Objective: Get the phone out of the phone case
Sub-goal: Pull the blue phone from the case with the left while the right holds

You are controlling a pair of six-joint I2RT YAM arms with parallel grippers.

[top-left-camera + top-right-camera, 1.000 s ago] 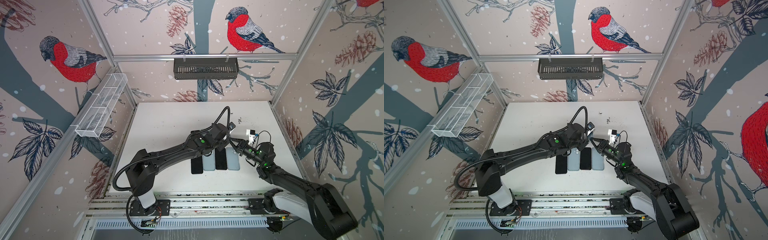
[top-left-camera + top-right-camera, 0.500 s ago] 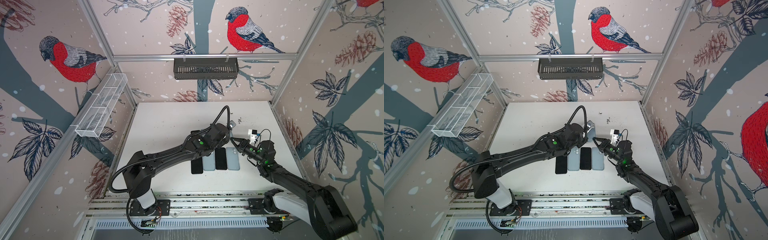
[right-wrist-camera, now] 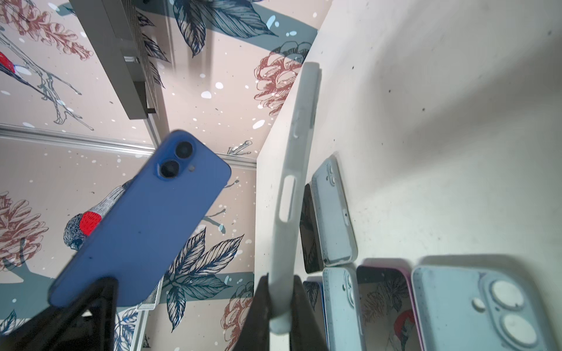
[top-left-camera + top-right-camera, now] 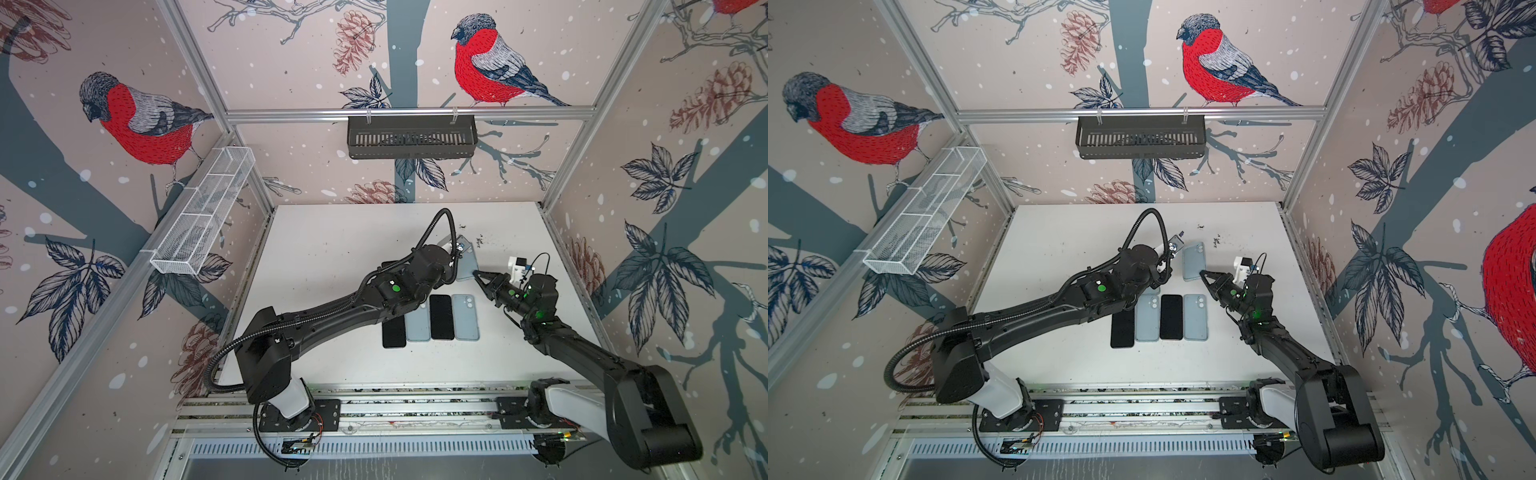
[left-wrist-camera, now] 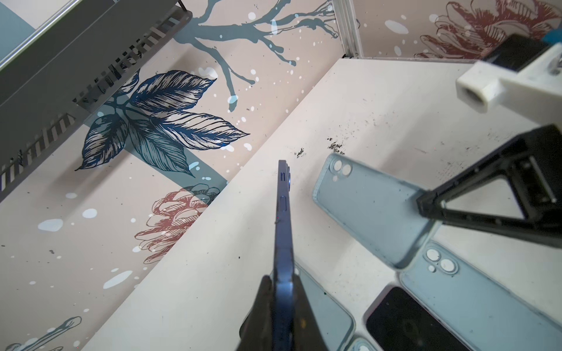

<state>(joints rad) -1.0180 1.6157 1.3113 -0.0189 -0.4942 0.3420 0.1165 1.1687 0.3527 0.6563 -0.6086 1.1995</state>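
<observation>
bright, even light; soft shadows; wide-angle stretch at the corners
in both top views the table (image 4: 332, 257) is evenly lit, with faint shade under the left arm (image 4: 332, 311). in the right wrist view the right claw (image 3: 281, 293) is dark and soft around the case (image 3: 292, 182); the phone (image 3: 143, 218) beside it is slightly blurred; a screen (image 3: 383, 307) just beyond mirrors the wall (image 3: 213, 106).

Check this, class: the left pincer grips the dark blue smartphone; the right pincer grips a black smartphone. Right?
No: the right wrist view shows the right pincer shut on the empty pale blue silicone phone case. The left pincer does grip the dark blue smartphone.
</observation>
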